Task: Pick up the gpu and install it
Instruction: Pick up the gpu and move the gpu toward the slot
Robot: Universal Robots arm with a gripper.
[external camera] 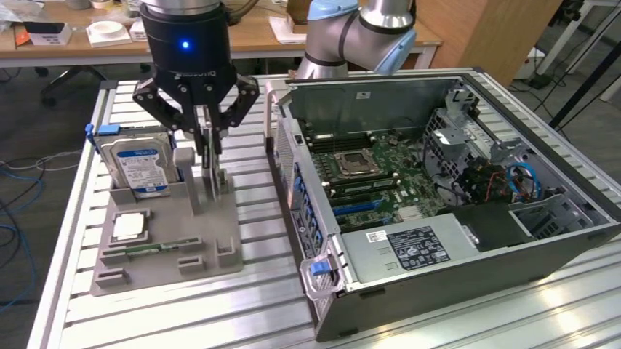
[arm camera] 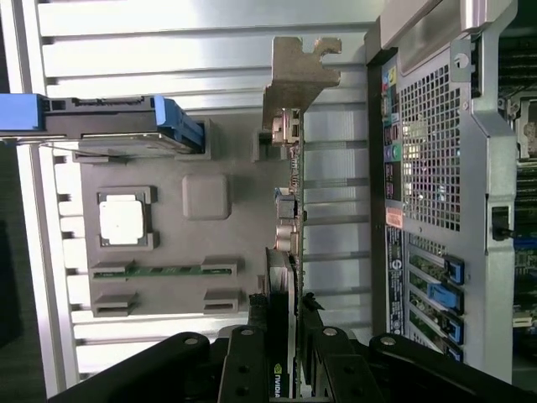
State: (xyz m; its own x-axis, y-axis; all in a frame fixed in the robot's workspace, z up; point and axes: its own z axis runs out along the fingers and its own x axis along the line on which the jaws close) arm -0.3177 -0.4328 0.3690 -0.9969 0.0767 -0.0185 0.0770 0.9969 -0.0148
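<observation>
Black robot gripper (external camera: 208, 149) clamped on the gpu (arm camera: 289, 214), a thin green card with silver metal end bracket, standing on edge in the grey plastic holder tray (external camera: 165, 269); silver blue-labelled hard drive (external camera: 136, 166) upright in that tray; open black computer case (external camera: 388, 305) just beside the tray

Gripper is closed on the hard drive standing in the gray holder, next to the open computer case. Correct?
Not the hard drive. The gripper is closed on the gpu, which stands on edge in the gray holder next to the open computer case; the wrist view shows it.
</observation>
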